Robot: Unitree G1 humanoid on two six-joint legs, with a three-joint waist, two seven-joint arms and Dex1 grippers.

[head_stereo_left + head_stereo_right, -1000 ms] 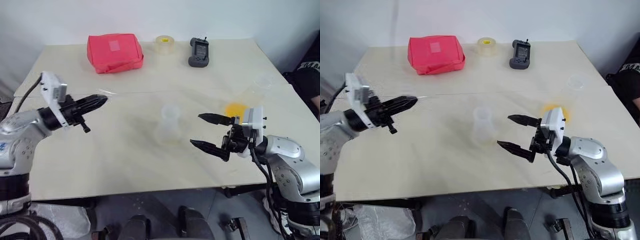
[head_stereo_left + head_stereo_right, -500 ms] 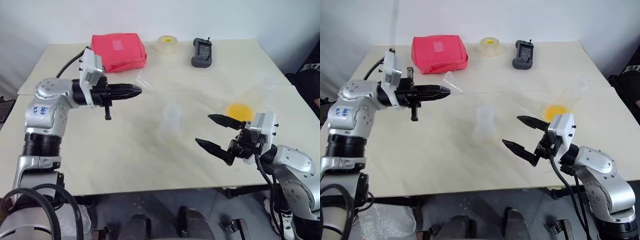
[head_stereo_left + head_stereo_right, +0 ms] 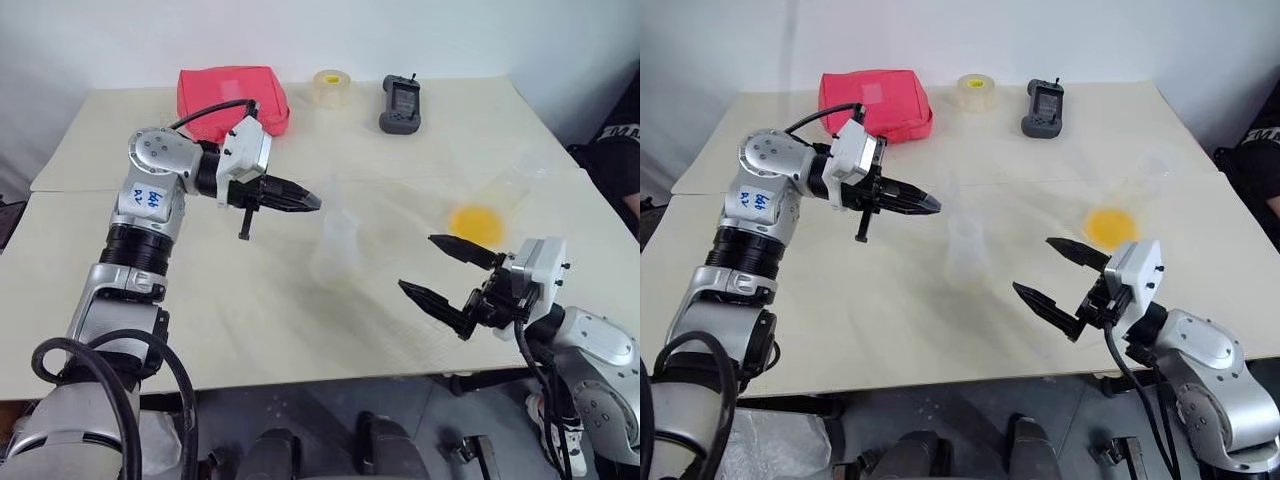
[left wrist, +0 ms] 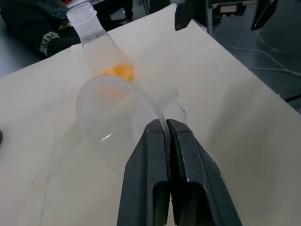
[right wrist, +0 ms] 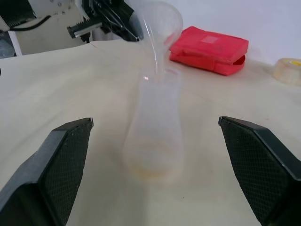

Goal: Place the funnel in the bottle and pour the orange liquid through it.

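Left wrist view: L gripper (image 4: 165, 127) clenched on rim of funnel (image 4: 110, 117), clear, wide cone. In the right wrist view its stem hangs just over the neck of bottle (image 5: 155, 127), clear, conical, upright mid-table (image 3: 250, 310). R gripper (image 3: 447, 272) spread wide, holding nothing, near bottle. Orange liquid (image 3: 473, 219) in upright flask (image 3: 500, 195) beyond it.
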